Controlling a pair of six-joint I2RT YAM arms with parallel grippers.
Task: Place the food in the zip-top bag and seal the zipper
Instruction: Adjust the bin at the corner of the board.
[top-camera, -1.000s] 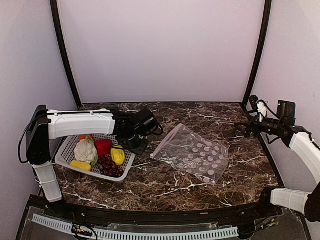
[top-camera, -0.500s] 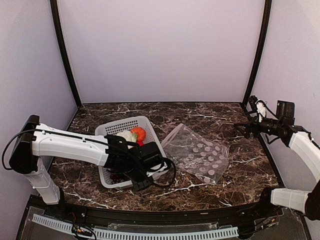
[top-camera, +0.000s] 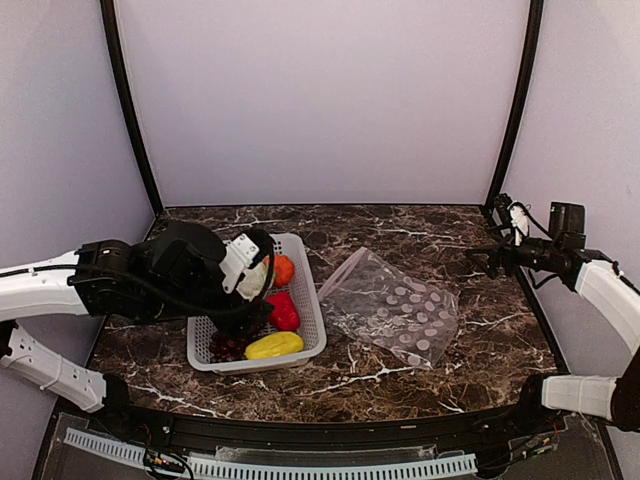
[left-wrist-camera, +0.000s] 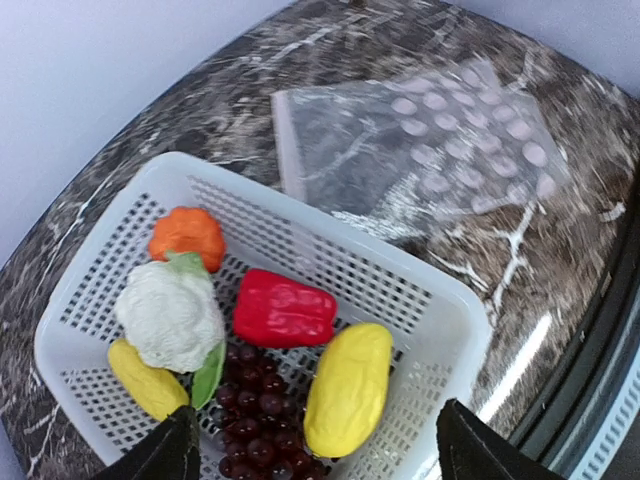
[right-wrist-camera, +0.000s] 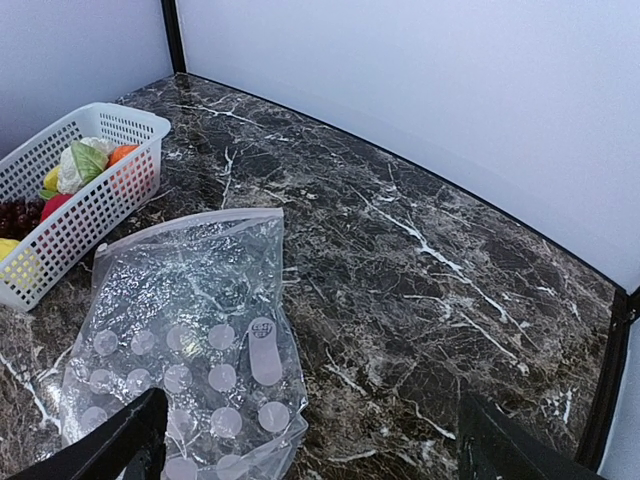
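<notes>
The food lies in a white mesh basket (left-wrist-camera: 425, 292): cauliflower (left-wrist-camera: 170, 315), red pepper (left-wrist-camera: 285, 308), a large yellow fruit (left-wrist-camera: 348, 388), a smaller yellow fruit (left-wrist-camera: 145, 378), an orange piece (left-wrist-camera: 187, 232) and a grape bunch (left-wrist-camera: 255, 420). My left gripper (left-wrist-camera: 320, 455) hangs open above the basket and holds nothing. The zip-top bag (top-camera: 392, 310) lies flat and empty just right of the basket (top-camera: 310, 300). Its zipper (right-wrist-camera: 190, 222) faces the basket. My right gripper (right-wrist-camera: 320, 450) stays open and raised at the right, beyond the bag (right-wrist-camera: 190, 320).
The dark marble table (top-camera: 400, 225) is boxed in by pale walls with black corner posts (top-camera: 512, 110). A black rail (top-camera: 330, 430) runs along the near edge. The left arm's dark wrist (top-camera: 190, 275) covers the basket's left part in the top view.
The left arm dragged the basket from the left side to beside the bag, turning it. Its gripper then opened and rose above the basket. The right arm stayed still.
</notes>
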